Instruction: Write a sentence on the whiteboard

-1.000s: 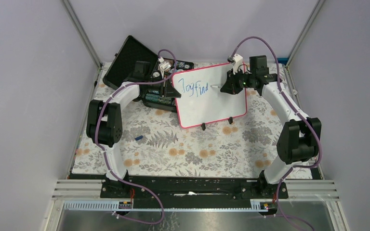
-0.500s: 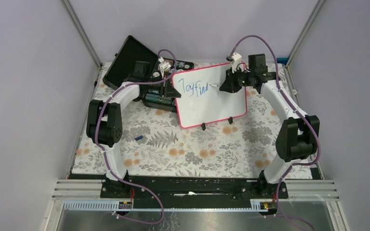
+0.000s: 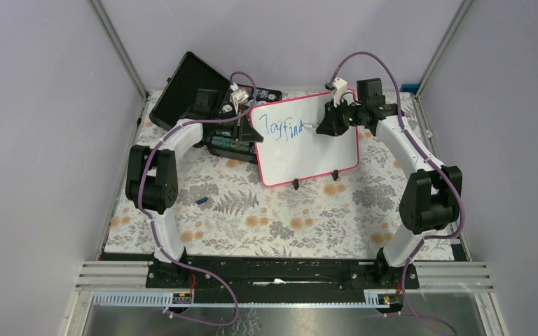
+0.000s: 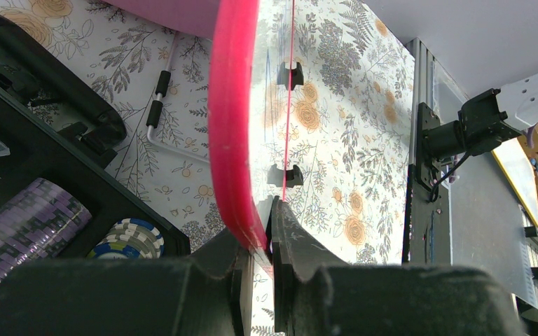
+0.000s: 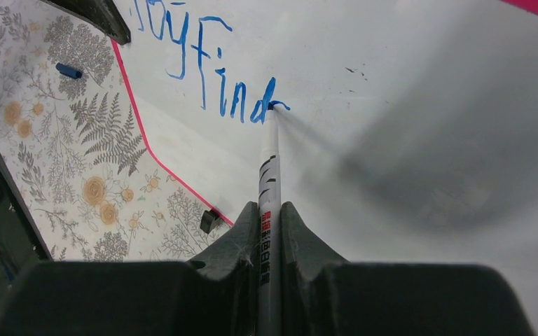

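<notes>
Right gripper (image 5: 270, 213) is pinching the slim white marker (image 5: 269, 157). I'm easing it slightly left, so the tip is back on the blue lettering (image 5: 210, 84). Left gripper (image 4: 259, 241) is clamping the left edge of the glossy white, pink-framed whiteboard (image 3: 308, 150), standing far-centre. Only "Joyfind" is written, so I judge the sentence barely begun.

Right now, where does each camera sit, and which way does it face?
Top external: above and behind the robot, looking down at the table; left arm and right arm flank the whiteboard.
Left wrist: on the left arm, looking along the whiteboard's pink edge; left jaws clamp it.
Right wrist: on the right arm, facing the whiteboard's face; right jaws hold a marker at the blue writing.
Shared: top and right wrist views both show the writing.
</notes>
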Available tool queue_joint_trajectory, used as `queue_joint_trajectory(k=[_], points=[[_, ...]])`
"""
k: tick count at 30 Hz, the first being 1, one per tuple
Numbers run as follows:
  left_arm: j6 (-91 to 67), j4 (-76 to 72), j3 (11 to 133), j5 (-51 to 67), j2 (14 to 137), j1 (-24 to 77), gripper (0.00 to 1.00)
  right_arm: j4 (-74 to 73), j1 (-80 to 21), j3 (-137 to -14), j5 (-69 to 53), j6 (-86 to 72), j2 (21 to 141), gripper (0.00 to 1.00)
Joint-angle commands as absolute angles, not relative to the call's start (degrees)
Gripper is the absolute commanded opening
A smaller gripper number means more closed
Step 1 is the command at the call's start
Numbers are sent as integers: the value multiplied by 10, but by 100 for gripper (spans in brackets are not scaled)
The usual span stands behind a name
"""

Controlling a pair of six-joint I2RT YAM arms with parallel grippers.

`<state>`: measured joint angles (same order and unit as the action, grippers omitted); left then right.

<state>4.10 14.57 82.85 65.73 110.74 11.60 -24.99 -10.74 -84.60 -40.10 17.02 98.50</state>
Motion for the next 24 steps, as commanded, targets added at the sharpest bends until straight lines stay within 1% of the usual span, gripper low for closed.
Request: queue_joint_trajectory(k=[1, 24], points=[[111, 161, 814, 596, 1107, 127, 0, -254, -112, -862, -390, 186, 983, 0], [110, 161, 817, 594, 1110, 127, 0, -262, -91, -826, -383, 204, 952, 0]])
